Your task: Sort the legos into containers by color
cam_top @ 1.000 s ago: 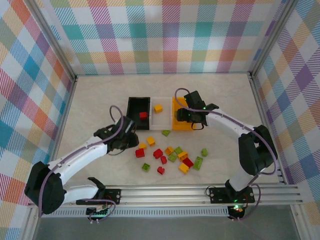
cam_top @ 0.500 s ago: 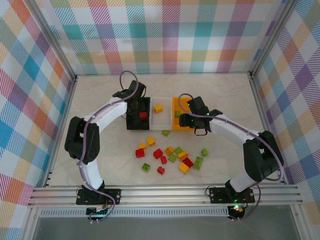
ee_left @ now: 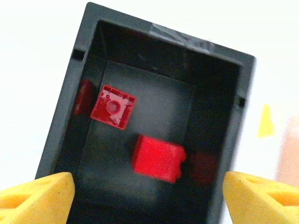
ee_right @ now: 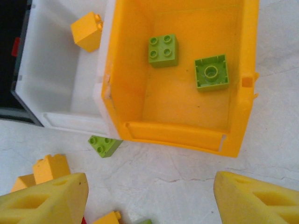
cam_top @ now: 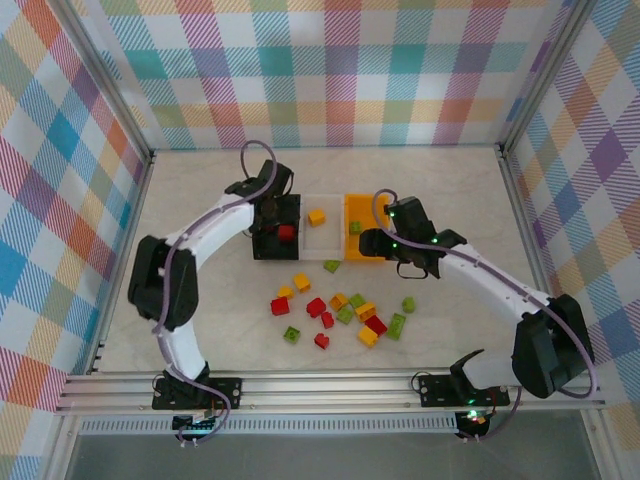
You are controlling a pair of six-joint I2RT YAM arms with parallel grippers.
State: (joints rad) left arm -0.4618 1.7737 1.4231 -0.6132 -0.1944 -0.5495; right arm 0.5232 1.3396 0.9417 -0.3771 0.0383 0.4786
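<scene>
Mid-sort, both arms at the drop end of a cycle by my read: left claw (ee_left: pixel 148 189) hangs over the black bin (ee_left: pixel 63 126), fingers spread wide with nothing between them, so released and empty; two red bricks (ee_left: pixel 113 106) lie on the bin floor below it, apart from each other. Right claw (ee_right: pixel 152 196) hangs over the orange bin (ee_right: pixel 175 133), also spread and empty; two green bricks (ee_right: pixel 163 50) are inside that bin and one yellow brick (ee_right: pixel 86 30) is in the white bin (ee_right: pixel 56 84). The three bins stand touching in a row. Most of the job is left: loose legos (cam_top: pixel 345 314) in red, yellow and green are scattered on the table (cam_top: pixel 450 200) between the bins and the arm bases. A stray green brick (ee_right: pixel 103 144) lies just beside the front wall where the white and orange bins meet. Next move as I judge it: each claw clears its bin wall and goes for another brick. The stray green is nearest for the right, an outer red for the left. Middle bricks look bunched, so a claw must straddle one without nudging its neighbours
</scene>
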